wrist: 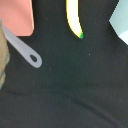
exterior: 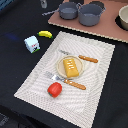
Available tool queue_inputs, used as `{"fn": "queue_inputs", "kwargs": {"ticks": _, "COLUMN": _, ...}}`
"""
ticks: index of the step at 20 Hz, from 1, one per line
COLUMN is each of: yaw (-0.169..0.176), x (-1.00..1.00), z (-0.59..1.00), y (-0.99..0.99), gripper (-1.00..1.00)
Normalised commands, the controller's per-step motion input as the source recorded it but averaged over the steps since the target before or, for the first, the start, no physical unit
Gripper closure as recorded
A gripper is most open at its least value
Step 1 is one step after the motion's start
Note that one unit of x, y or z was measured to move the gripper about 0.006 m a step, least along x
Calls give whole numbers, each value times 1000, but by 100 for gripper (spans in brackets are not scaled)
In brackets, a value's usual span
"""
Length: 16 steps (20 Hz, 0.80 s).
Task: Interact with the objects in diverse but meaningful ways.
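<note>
The golden-orange scored bread loaf [exterior: 72,66] lies on a small cream plate [exterior: 62,64] in the middle of a striped placemat [exterior: 95,80]. The round red tomato-like fruit [exterior: 54,89] sits on the mat near its front. The small yellow banana [exterior: 45,34] lies on the black tabletop beyond the mat's far corner on the exterior view's left. It also shows in the wrist view [wrist: 74,19], green tip pointing down. The white-and-light-blue cube carton [exterior: 32,44] stands beside it, and its corner shows in the wrist view [wrist: 120,22]. A gripper finger shows at the wrist view's left edge.
A wooden-handled knife [exterior: 88,58] [exterior: 75,84] and a fork [exterior: 52,76] lie around the plate. Two grey pots [exterior: 68,10] [exterior: 91,14] stand on a pinkish board [exterior: 100,29] at the back. A pot handle [wrist: 22,47] and the board's corner [wrist: 17,17] show in the wrist view.
</note>
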Motion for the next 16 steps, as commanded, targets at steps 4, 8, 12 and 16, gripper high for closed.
{"fn": "queue_inputs", "kwargs": {"ticks": 4, "yaw": 32, "x": -181, "z": -639, "y": 8, "gripper": -100}}
{"fn": "queue_inputs", "kwargs": {"ticks": 8, "yaw": 20, "x": -223, "z": -614, "y": -31, "gripper": -100}}
{"fn": "queue_inputs", "kwargs": {"ticks": 12, "yaw": 11, "x": -214, "z": -568, "y": -39, "gripper": -100}}
{"fn": "queue_inputs", "kwargs": {"ticks": 16, "yaw": 14, "x": -199, "z": -542, "y": -7, "gripper": -100}}
